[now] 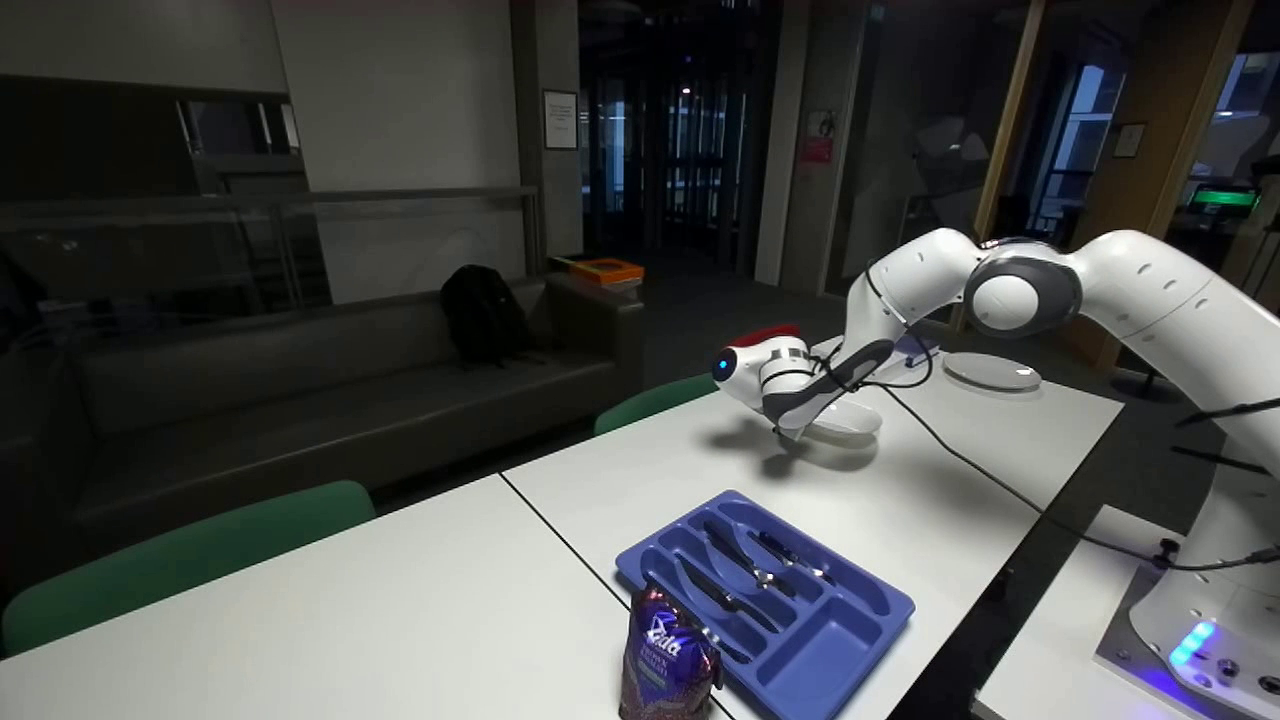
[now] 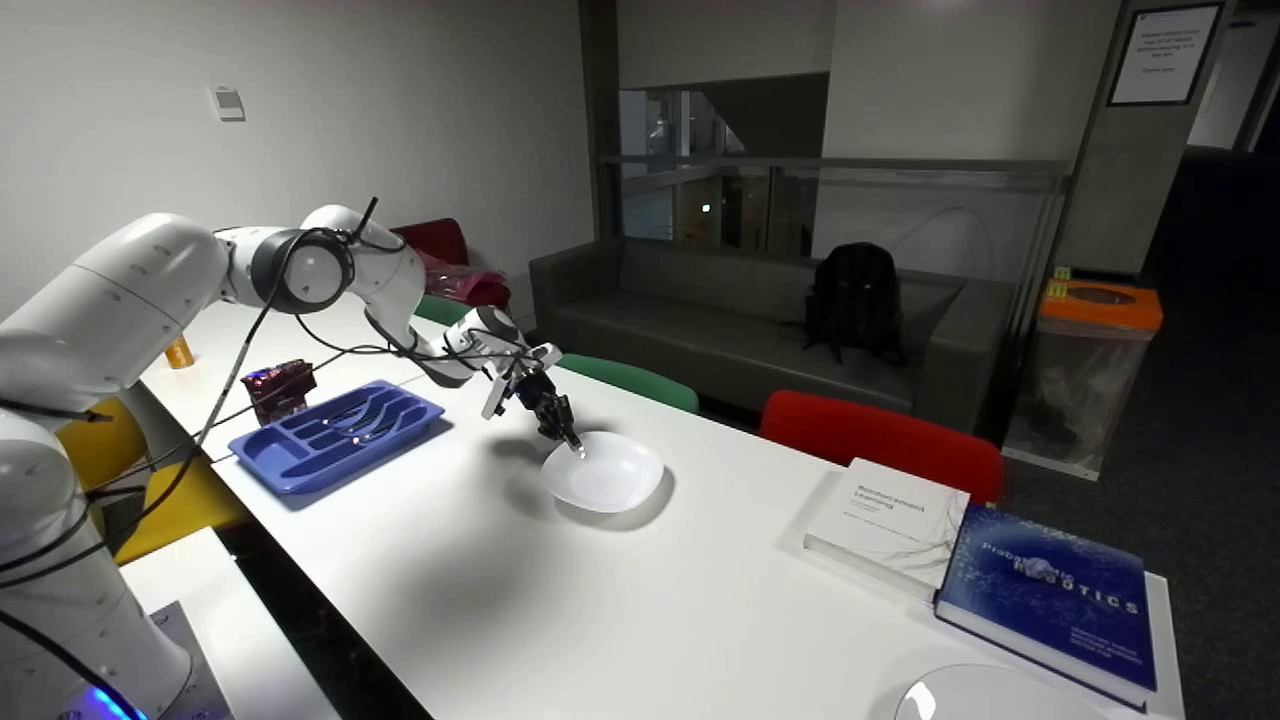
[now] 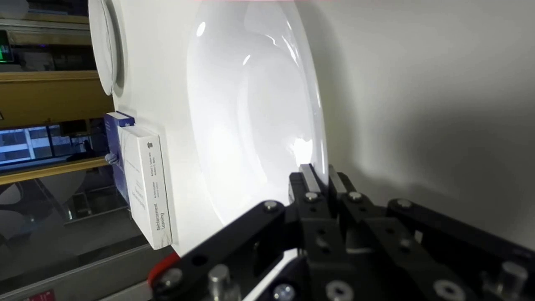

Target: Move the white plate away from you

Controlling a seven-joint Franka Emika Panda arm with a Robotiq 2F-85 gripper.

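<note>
Bag (image 1: 665, 660), foremost in an exterior view, beside a blue tray (image 1: 820, 652), well apart from the jaws. In an exterior view, the white plate (image 2: 605, 473) extends from the jaws toward two books (image 2: 885, 518). Wrist view: gripper (image 3: 320, 168), jaws pinching the plate's rim.

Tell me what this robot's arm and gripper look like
The arm is white with rounded segments, dark grey joint trim and black straps; a loose dark cable runs along it. Blue lights glow at its base and wrist end. The gripper is black, with silver screws and pale grey fingertips.
</note>
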